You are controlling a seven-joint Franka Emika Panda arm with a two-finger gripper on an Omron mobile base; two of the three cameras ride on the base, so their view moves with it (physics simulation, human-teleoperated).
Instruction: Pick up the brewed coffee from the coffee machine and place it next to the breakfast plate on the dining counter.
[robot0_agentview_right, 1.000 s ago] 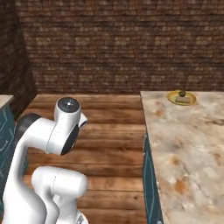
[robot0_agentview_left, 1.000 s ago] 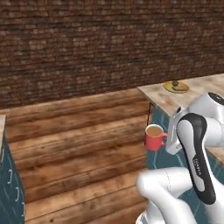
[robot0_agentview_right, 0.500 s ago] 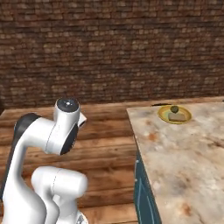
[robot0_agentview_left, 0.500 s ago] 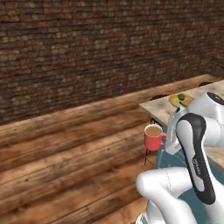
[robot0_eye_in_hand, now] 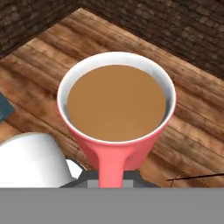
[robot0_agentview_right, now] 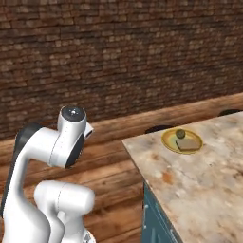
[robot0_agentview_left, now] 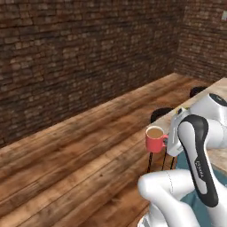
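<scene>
The brewed coffee, a red mug full of light brown liquid, hangs upright above the wooden floor, just off the corner of the dining counter. My gripper is shut on the mug's side handle; in the hand view the mug sits right in front of the hand. The breakfast plate, yellow-green with toast and a dark morsel, rests near the counter's far corner. The coffee machine is out of view.
A dark brick wall runs across the back, with wooden floor in front of it. Black stools stand along the counter's far side. The counter's teal base lies close to the right of my arm.
Both base views have swung with the base: the counter and plate have shifted left and come nearer in the right base view. The mug stays held in the shut gripper.
</scene>
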